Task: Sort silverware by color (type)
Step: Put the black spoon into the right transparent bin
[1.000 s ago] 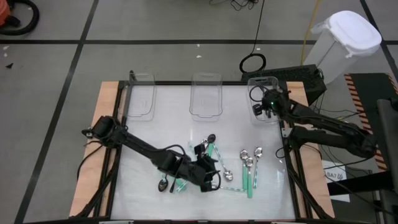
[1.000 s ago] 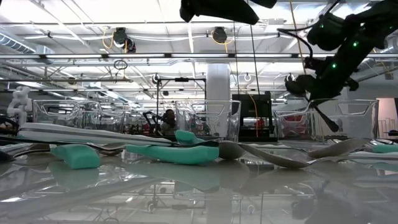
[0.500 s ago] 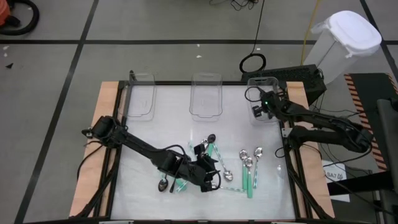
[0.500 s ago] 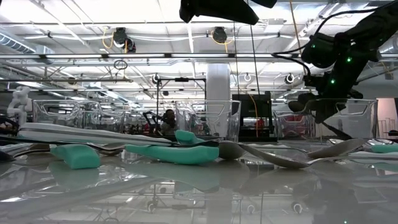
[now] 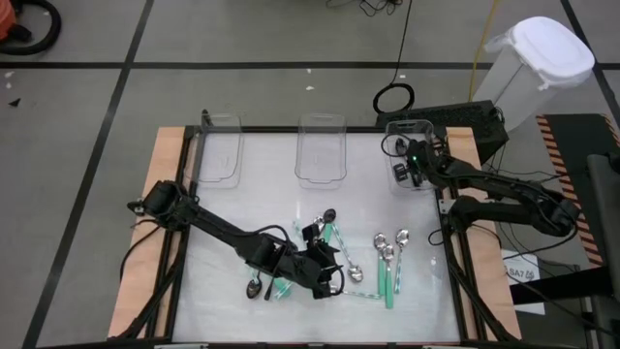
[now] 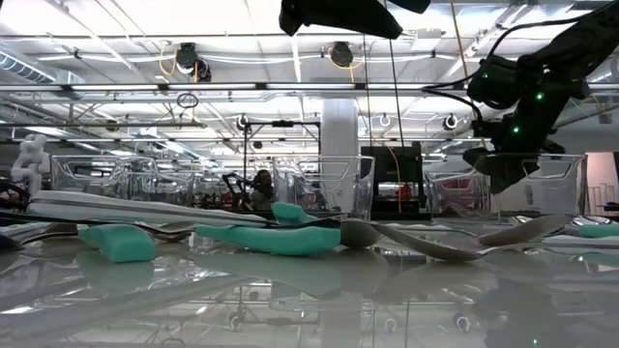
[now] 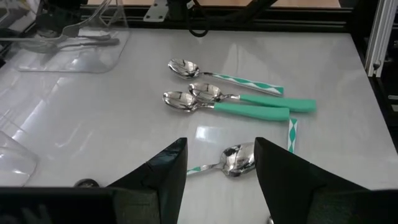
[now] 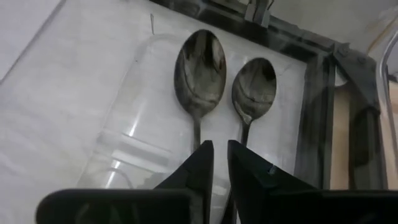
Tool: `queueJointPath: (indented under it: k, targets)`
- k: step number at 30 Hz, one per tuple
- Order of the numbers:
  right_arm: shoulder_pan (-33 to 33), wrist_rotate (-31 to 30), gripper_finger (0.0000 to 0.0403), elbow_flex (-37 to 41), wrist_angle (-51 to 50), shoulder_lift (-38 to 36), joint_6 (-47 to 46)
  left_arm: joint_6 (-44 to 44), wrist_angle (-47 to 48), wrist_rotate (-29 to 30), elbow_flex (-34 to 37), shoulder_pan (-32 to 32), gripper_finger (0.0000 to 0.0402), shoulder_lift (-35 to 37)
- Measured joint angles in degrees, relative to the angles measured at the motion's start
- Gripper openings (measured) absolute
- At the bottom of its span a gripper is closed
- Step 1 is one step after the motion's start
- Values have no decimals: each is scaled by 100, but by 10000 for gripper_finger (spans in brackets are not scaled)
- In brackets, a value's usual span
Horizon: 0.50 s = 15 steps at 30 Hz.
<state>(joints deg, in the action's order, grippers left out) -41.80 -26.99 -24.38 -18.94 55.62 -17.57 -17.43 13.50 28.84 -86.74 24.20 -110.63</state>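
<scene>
My right gripper point(image 8: 221, 152) hovers over the clear bin point(image 5: 412, 145) at the table's far right, its fingers a narrow gap apart with nothing between them. Two dark spoons point(image 8: 200, 68) point(image 8: 254, 84) lie flat on that bin's floor, their handles running out of sight under my fingertips. My left gripper point(image 7: 221, 162) stands part open well above the spoon pile at the near middle point(image 5: 325, 267). A silver spoon with a teal-patterned handle point(image 7: 239, 158) lies on the table below its fingers. Three teal-handled spoons point(image 7: 236, 102) lie beyond.
Two more clear bins point(image 5: 221, 150) point(image 5: 322, 150) stand along the far edge. Several teal-handled spoons point(image 5: 389, 257) lie right of the pile. A dark frame point(image 5: 455, 242) borders the white table. A white container point(image 5: 538, 63) stands off the table's far right.
My right gripper has sunk toward the far-right bin and opened slightly. The dark spoon that hung below it a second ago no longer hangs there. My left arm has kept still.
</scene>
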Motion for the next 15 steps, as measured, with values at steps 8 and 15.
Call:
queueJointPath:
  k: [8, 15]
  targets:
    - [268, 46, 66, -143, -308, -936, 368, -29, 157, 2, 0, 0, 186, -2]
    - [1074, 1284, 68, -286, -940, -2109, 59, -209, 571, 86, 0, -3, 186, -2]
